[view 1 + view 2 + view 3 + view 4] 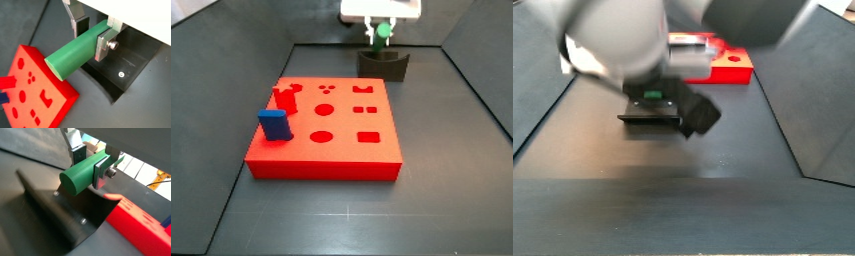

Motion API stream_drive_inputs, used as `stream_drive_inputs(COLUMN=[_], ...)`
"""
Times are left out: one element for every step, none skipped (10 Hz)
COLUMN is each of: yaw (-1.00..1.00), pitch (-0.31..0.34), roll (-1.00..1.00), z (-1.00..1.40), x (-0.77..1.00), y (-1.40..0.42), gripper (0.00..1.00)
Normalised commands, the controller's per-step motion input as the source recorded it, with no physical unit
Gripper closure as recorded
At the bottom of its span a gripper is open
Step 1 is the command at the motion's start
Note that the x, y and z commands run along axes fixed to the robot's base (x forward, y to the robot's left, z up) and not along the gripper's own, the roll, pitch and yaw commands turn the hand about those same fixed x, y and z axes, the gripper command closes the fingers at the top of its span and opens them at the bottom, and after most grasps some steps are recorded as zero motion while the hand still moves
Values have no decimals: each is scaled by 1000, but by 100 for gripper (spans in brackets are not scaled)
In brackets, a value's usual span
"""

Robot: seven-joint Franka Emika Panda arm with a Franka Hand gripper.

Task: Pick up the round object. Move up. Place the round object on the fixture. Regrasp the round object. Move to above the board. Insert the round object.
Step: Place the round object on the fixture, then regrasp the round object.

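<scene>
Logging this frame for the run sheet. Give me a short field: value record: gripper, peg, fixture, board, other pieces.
gripper: above the fixture, fingers shut on the green peg
green peg: clamped near one end between the silver plates, off the board
fixture: dark block behind the board in a side view, directly under the peg
board: red slab, round hole free
other pieces: blue block and red peg standing on the board

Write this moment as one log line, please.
claw: shut on green cylindrical peg | position: above dark fixture, behind red holed board | peg: not inserted
</scene>
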Motion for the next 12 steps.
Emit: stream_drive_inputs(yaw=[-94,-76,-59,-54,-42,-37,0,78,80,75,71,65], pitch=[-23,-23,-26,-26,-28,-25,0,-27,-26,-4,10,49], roll=[-222,-179,-152,-144,-110,-111,0,33,41,56,61,62], z=[-1000,-1000,-812,-705,-585,-590,0,1000,1000,1000,1000,1000], x=[184,184,157,136,88,76,0,0,-5,-31,-35,-37], y=[108,110,99,84,104,100,0,0,4,0,-4,-4], gripper=[100,100,100,100,100,100,0,0,0,0,0,0])
